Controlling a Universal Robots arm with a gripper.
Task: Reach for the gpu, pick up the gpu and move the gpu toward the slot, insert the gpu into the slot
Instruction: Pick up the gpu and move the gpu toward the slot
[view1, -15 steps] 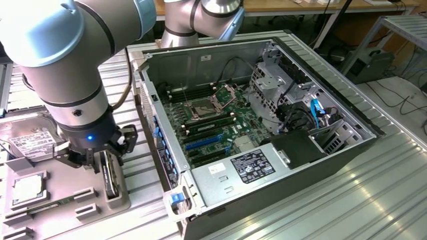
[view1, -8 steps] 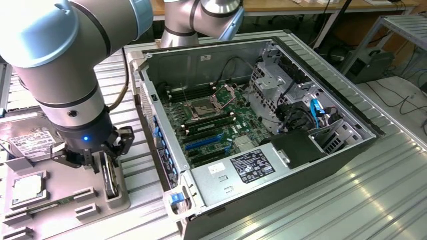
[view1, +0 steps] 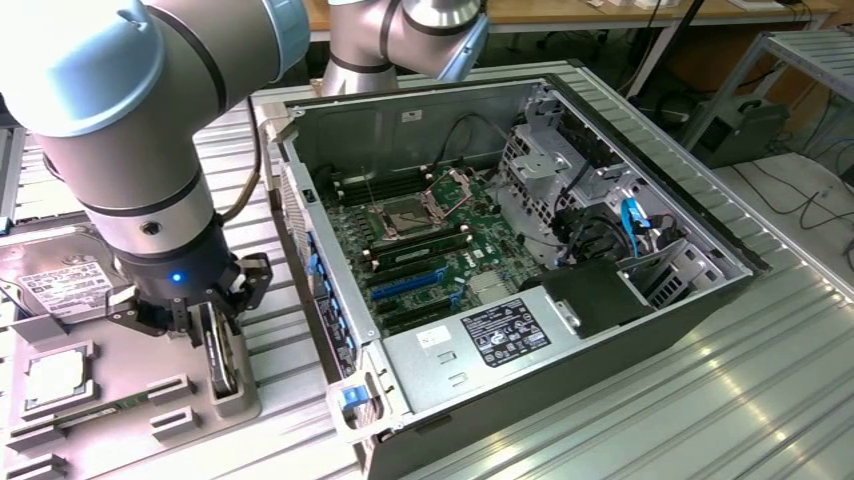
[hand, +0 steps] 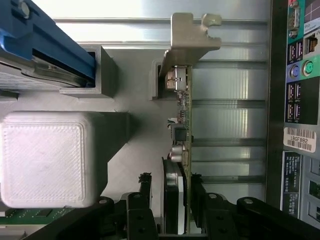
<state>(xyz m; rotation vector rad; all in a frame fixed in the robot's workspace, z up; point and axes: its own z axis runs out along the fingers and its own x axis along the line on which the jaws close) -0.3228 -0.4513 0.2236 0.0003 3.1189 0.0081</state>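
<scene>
Beside the computer case (view1: 400, 130), gpu (hand: 182, 120) upright in grey holder (hand: 135, 130), claw (hand: 172, 186) astride it, grip unclear

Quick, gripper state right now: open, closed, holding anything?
Gripper: straddles the gpu; open or shut on it cannot be told.

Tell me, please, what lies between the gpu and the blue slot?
In the exterior view, a strip of ribbed table and the computer case's wall separate the gpu from the slot.
</scene>
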